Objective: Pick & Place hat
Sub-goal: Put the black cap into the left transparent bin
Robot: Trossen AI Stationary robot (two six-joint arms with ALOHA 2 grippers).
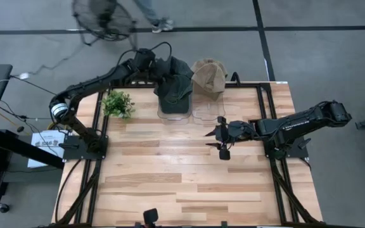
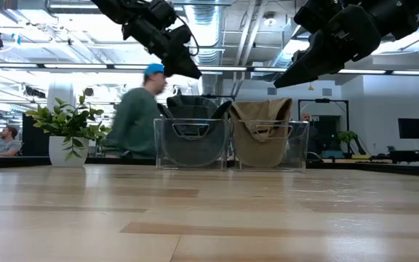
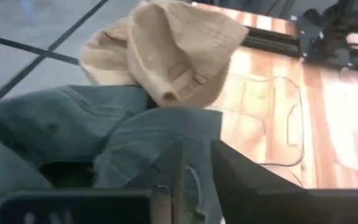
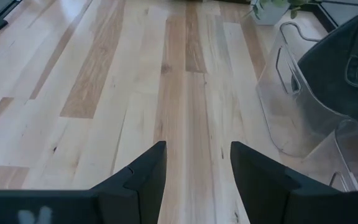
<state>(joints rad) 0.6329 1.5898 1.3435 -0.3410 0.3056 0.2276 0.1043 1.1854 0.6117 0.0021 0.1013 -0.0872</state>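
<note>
**Risk: thin pinch on dark hat, snag on bin rim**

Dark green hat heaped over the left clear bin at the bench's far edge, tan hat draped over the neighbouring bin. Left hand just above the dark fabric, fingers part open; no hold yet. Could slip free on lifting, or drag the bin and tan hat along. Right hand hovering mid-bench, parted, holding nothing.

Left arm stretched to the table's far edge; right tool over mid-table, fingers parted.
</note>
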